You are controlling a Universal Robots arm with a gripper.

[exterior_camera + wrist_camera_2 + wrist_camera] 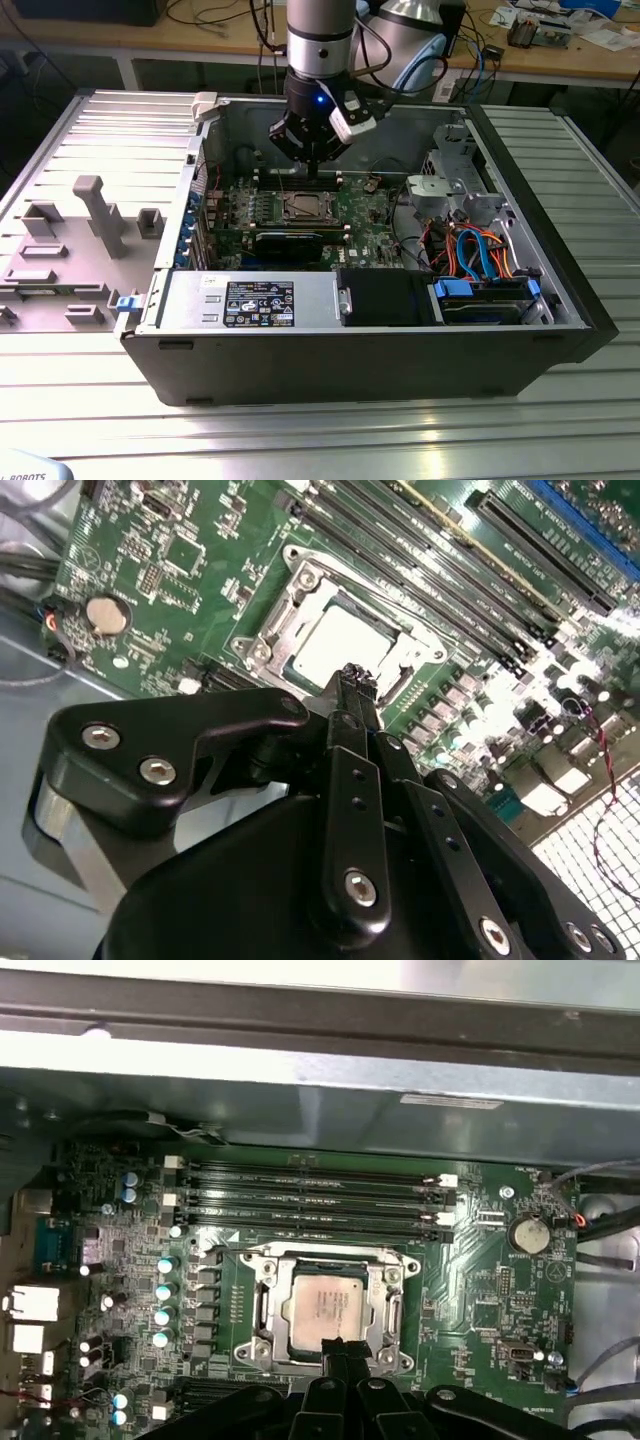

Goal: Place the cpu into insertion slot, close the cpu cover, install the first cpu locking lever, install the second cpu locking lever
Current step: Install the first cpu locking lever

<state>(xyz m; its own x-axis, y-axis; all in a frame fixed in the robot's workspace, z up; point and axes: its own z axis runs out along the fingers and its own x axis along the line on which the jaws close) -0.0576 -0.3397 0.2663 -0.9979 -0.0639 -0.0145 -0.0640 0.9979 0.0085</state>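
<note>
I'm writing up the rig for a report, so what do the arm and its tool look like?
The arm is a silver-grey cylinder ending in a black wrist with a small blue light. A pale boxy module sits at its side, and black cables loop off it. The tool is matte black, built from slim jointed links with silver screw heads.

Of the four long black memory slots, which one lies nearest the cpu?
The memory slot at the row's end bordering the cpu cover, in the first wrist view; the other three lie beyond it, farther from the cpu.
</note>
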